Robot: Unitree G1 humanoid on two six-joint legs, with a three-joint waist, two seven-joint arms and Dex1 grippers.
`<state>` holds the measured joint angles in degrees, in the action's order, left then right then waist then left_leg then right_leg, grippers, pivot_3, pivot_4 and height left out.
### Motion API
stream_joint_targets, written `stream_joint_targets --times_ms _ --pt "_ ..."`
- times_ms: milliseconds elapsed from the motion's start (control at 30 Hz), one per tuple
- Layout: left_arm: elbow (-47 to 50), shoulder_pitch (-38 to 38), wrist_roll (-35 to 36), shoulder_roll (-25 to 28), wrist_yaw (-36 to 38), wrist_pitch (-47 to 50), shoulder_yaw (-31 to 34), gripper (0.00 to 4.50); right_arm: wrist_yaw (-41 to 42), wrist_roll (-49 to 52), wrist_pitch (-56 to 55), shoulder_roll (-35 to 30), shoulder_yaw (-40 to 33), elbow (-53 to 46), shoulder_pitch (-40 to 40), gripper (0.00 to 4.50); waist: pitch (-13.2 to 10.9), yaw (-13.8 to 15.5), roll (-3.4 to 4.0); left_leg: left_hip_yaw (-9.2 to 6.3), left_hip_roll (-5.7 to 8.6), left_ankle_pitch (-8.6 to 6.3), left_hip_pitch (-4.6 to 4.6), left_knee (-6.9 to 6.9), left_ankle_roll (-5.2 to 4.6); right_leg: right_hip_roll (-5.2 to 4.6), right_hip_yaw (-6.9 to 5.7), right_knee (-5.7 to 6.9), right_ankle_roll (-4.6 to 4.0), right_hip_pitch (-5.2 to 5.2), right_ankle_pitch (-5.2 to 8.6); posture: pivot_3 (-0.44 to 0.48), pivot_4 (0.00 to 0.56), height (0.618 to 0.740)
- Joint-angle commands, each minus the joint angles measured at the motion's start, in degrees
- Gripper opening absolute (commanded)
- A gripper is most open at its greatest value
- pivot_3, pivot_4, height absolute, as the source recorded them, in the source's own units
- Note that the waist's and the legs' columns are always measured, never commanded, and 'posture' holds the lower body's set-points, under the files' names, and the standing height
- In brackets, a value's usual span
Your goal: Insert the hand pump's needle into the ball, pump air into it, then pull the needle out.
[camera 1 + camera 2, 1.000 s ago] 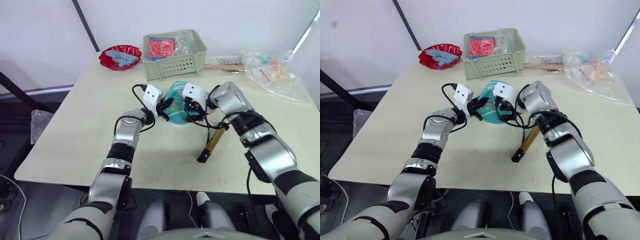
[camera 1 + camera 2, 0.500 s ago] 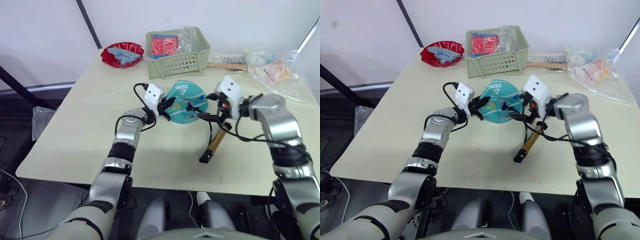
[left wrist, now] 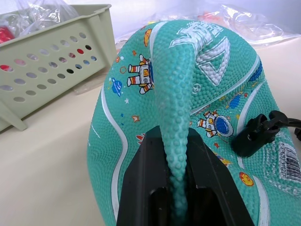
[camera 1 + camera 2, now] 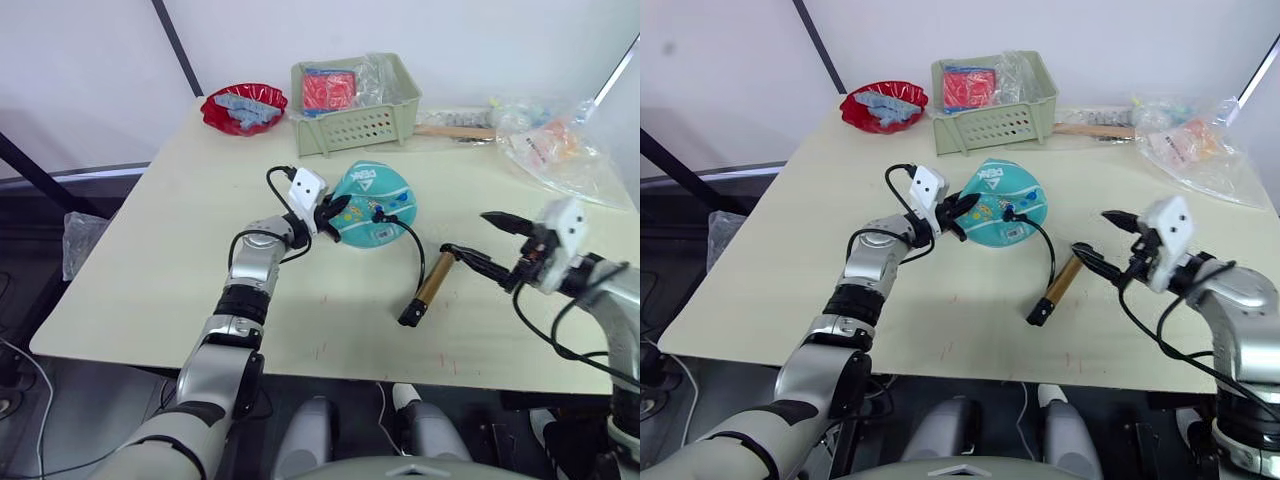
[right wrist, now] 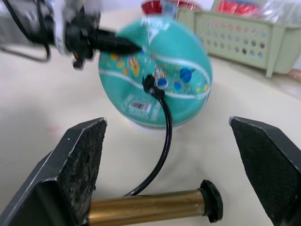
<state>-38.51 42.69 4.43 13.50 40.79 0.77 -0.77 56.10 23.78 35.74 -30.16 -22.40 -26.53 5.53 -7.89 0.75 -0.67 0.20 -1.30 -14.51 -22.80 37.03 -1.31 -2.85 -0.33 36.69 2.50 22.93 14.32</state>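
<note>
Counter [image 4: 150,250]: pale, with the ball [image 4: 368,205] beside my left claw [image 3: 171,188].
Progress: needle [image 5: 149,84] looks seated; I judge pumping and withdrawal remain.
Left claw: pinched onto a fold of ball skin.
Right claw [image 4: 478,243]: spread, empty, just beyond the hand pump [image 4: 428,287].
Ball: teal, limp, creased, cartoon-printed.

I am counting one teal rubber ball [image 4: 368,203], one gold-barrelled hand pump [image 4: 427,289], one pale green perforated basket [image 4: 352,108], one red bowl [image 4: 243,108].
</note>
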Motion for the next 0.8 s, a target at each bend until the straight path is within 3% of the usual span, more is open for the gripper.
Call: stream_joint_targets --times_ms 33,167,367,467,667,700,800 --pt "-4.8 -3.0 -2.4 -0.4 0.8 4.1 -3.4 0.00 2.9 4.5 -3.4 -2.9 -5.2 -0.8 -4.2 4.46 0.0 0.1 -0.03 -0.03 0.01 0.00 -0.01 0.00 0.00 -0.03 -0.01 -0.01 0.00 -0.02 0.00 0.000 0.150 0.738" --pt "-5.1 -2.3 -2.4 -0.5 1.1 4.2 -3.5 0.00 8.0 8.3 -9.8 -4.7 -10.3 3.2 -9.6 4.46 -0.1 0.1 -0.09 -0.12 0.03 -0.01 -0.03 0.00 -0.01 -0.05 -0.10 -0.15 0.02 -0.14 0.01 0.000 0.150 0.738" --pt "-4.8 -1.5 -2.1 -0.4 1.8 4.3 -3.5 0.00 10.3 6.7 -22.1 -5.0 -11.8 9.7 -14.2 4.46 -0.2 0.1 -0.15 -0.25 0.05 -0.01 0.00 0.00 -0.02 -0.02 -0.23 -0.23 0.03 -0.25 0.01 0.000 0.150 0.738" --pt "-3.7 -1.5 -1.5 -0.3 2.0 4.5 -3.0 1.17 9.9 6.1 -27.3 -4.3 -11.6 12.2 -15.3 4.50 -0.3 0.1 -0.12 -0.25 0.07 -0.01 0.00 0.00 -0.02 -0.02 -0.22 -0.23 0.04 -0.25 0.01 0.000 0.150 0.738" --pt "2.5 -2.2 0.5 0.6 3.3 5.3 -2.0 4.08 10.2 7.9 -32.5 -3.4 -10.8 13.8 -17.4 4.50 -0.6 0.1 -0.05 -0.22 0.09 -0.01 -0.02 0.00 -0.01 -0.02 -0.19 -0.23 0.03 -0.25 0.01 0.000 0.150 0.738" --pt "3.8 -2.3 0.8 0.8 3.5 5.5 -1.8 4.40 10.3 8.0 -33.2 -3.4 -10.6 13.9 -17.6 4.50 -0.7 0.0 -0.08 -0.20 0.08 -0.01 -0.02 0.00 -0.01 -0.03 -0.17 -0.23 0.04 -0.25 0.01 0.000 0.150 0.738" --pt "6.7 -2.7 1.5 1.3 3.8 6.4 -1.6 4.40 10.4 8.5 -34.4 -3.5 -10.2 14.2 -18.3 4.50 -0.8 0.0 -0.10 -0.04 0.08 -0.06 -0.02 0.02 -0.09 -0.12 -0.01 -0.23 0.12 -0.23 0.04 0.000 0.150 0.738"
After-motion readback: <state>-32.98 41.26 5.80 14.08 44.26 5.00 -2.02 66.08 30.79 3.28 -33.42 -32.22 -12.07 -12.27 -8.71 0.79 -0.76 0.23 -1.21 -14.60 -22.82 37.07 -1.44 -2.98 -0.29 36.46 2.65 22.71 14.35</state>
